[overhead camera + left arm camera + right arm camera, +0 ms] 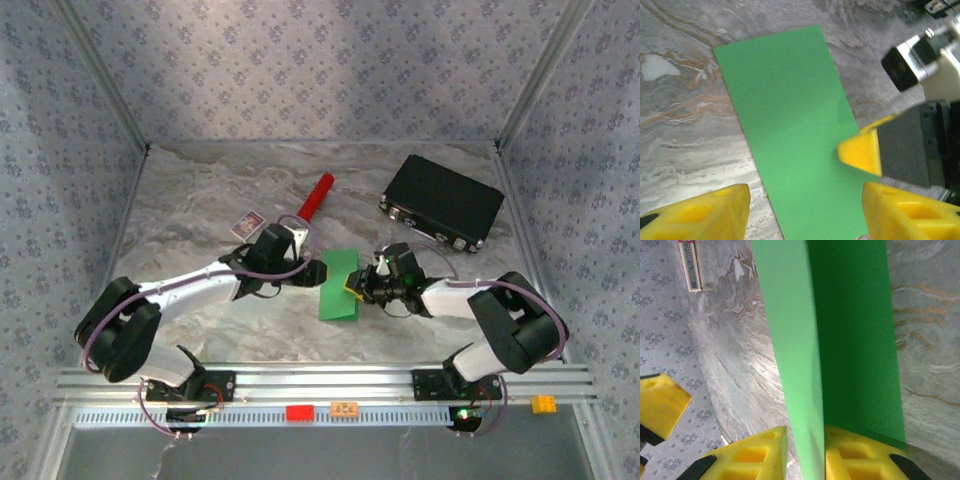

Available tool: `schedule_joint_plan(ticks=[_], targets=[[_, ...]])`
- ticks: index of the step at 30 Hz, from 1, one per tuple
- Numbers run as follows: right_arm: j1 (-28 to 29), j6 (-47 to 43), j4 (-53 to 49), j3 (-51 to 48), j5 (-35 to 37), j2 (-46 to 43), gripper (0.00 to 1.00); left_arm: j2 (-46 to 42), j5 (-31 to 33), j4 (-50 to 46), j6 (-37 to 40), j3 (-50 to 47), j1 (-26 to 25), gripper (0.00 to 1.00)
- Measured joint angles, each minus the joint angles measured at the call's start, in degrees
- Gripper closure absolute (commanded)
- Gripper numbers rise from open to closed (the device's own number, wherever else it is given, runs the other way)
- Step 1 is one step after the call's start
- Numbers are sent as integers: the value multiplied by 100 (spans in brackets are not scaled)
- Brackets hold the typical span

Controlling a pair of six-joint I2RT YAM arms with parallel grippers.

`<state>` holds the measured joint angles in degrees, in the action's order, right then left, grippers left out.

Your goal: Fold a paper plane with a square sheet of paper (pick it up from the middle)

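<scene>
- Left claw (805, 200): fingers spread wide, nothing between them. It hovered low over one end of the sheet, with one finger over bare bench (200, 200) to the sheet's left and the other at its right edge.
- Square sheet of paper (338, 288): lay on the bench between the two claws, near the middle of the work area. It showed as a narrow rectangle, so I judged it folded once in half.
- In the right wrist view a paler band of paper rose beside a darker layer. I judged that the upper flap was not lying flat and the crease was soft.
- Right claw (806, 435): sat at the sheet's right long edge, with the paper edge running between its two fingers and the gap narrow. I could not tell whether it pinched the paper or only straddled it.
- Step in hand, as judged: setting the centre fold.
- To do it well, the left claw should press down flat on the layers and pin them before the right claw slides off.
- The crease should then be swept end to end along the folded edge, not across it, so the layers do not skew.
- Risk: thin paper on a smooth bench will likely slide if it is pushed from one side only.
- The edges should be checked for alignment before the crease is pressed hard, because a misaligned centre fold would spoil the later wing folds.
</scene>
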<state>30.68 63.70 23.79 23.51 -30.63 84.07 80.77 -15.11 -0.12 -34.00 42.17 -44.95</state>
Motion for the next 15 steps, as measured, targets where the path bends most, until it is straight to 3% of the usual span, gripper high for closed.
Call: schedule_joint_plan(ticks=[6, 15], targets=[[-188, -258, -216, 22, -179, 92, 81, -87, 332, -13, 514, -68, -638, 39], [-249, -332, -260, 22, -330, 111, 81, 485, 1539, -474, 1314, 501, -1947, 35]])
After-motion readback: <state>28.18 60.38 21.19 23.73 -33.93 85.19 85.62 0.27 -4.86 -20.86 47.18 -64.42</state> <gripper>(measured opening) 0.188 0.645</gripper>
